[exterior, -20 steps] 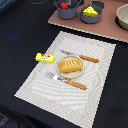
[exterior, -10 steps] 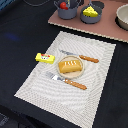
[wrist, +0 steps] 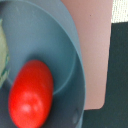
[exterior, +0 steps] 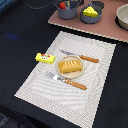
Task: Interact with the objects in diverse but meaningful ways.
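The dark table [exterior: 20,35] carries all items. A pale woven placemat [exterior: 100,75] covers its centre. A pink board [exterior: 107,27] lies at 12 o'clock from the placemat, along the far edge.

On the placemat, a small plate [exterior: 58,73] holds the golden bread loaf [exterior: 69,66]. A knife [exterior: 80,56] with a wooden handle lies just beside the plate at 12 o'clock. A fork [exterior: 66,81] with a wooden handle lies just beside the plate at 6 o'clock. The yellow butter block [exterior: 45,58] sits at 9 o'clock from the loaf, on the placemat's edge.

On the pink board, a grey pot [exterior: 67,11] contains the red tomato [exterior: 62,5]. A second grey pot [exterior: 90,15], at 3 o'clock from the first and just beside it, contains the yellow holed cheese wedge [exterior: 90,10]. A pale bowl [exterior: 122,17] stands at 3 o'clock from both, cut by the frame edge.

The wrist view looks straight down into a grey pot [wrist: 75,45] with the red tomato [wrist: 31,93] resting inside on its floor; the pink board [wrist: 92,45] shows beyond the rim.

Gripper: no fingers appear in either view, so their state cannot be determined.
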